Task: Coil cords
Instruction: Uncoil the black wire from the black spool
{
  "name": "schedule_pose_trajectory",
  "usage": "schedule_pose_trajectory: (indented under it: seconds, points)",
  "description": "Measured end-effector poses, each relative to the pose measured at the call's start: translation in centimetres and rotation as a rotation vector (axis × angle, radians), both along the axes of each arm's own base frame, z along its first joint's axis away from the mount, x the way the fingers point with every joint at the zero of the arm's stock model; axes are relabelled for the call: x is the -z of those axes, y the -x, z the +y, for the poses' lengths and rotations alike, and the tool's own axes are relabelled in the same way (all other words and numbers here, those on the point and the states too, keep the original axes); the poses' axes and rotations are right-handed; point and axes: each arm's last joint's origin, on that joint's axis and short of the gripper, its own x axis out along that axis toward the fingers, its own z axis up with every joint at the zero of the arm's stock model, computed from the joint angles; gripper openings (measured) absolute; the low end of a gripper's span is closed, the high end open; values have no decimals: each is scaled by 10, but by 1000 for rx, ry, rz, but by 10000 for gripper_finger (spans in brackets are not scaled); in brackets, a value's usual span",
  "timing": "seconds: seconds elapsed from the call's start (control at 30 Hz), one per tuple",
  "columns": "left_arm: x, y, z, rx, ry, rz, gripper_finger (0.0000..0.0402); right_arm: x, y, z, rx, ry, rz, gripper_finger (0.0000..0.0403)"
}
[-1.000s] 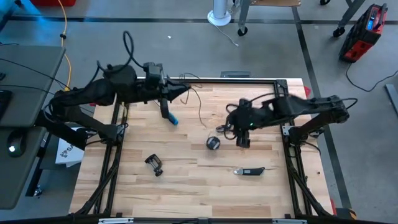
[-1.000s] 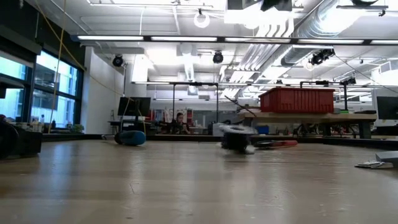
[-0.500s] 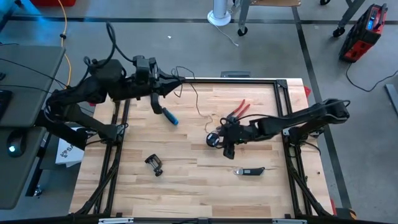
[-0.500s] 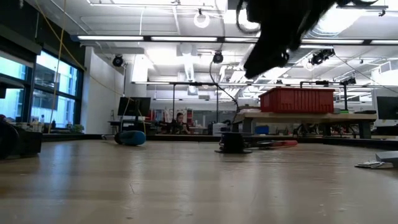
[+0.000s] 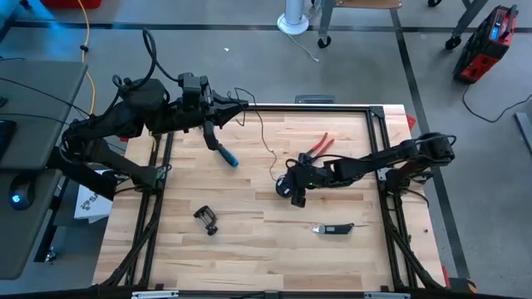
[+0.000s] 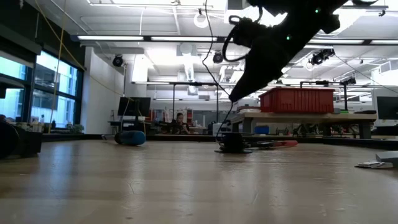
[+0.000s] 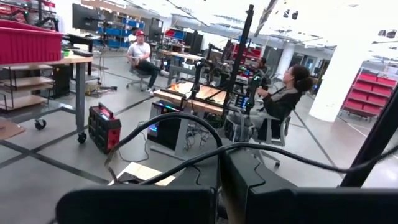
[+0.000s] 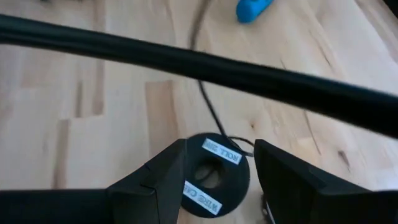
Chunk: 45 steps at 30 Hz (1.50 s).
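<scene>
Right wrist view: open right end effector [image 8: 214,180] hovers above the reel [image 8: 214,174].

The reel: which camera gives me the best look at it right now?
The right wrist view: the reel fills the gap between the open right gripper fingers, labels readable. The high view shows it small beside the gripper. The low view shows only its dark edge-on profile. The left wrist view misses it.

The reel [image 8: 211,175] carries white labels, seemingly reading "WIRE" and "ROLL".
</scene>
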Motion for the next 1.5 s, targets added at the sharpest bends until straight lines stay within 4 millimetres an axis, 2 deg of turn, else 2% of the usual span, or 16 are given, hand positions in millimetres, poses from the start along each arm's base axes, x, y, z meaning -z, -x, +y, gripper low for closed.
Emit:
schedule_pose_trajectory:
  seconds: [0.17, 0.47, 0.7, 0.87, 0.97, 1.1, 1.23, 1.33, 1.43, 1.5]
  points:
    - [0, 0, 0, -2, 3, -1, 0, 0, -4, -5, -13, 38, -20, 180]
    - [0, 1, 1, -21, 4, -2, 0, 1, -7, -5, -112, 77, -24, 128]
    - [0, 0, 1, -23, 4, 0, 0, 9, -11, -5, -111, 65, -10, 122]
    - [0, 0, 1, -23, 4, 5, 0, 6, -10, -5, -107, 61, -13, 114]
    - [1, 0, 1, -25, 3, 14, 0, 3, -7, -5, -107, 61, -12, 84]
    - [2, 0, 1, -35, 4, 17, 0, 4, -6, -4, -117, 42, 7, 13]
    - [1, 1, 2, -42, 5, 13, 0, 4, -7, -3, -133, 24, -2, 18]
    - [1, 1, 2, -49, 1, 14, 0, 4, -6, -3, -96, -8, -8, 5]
    - [1, 4, 3, -79, -47, 31, 6, -4, -4, -3, -57, -52, -21, 3]
    - [1, 11, 4, -109, -83, 64, 21, -18, -4, -3, -54, -55, -43, 2]
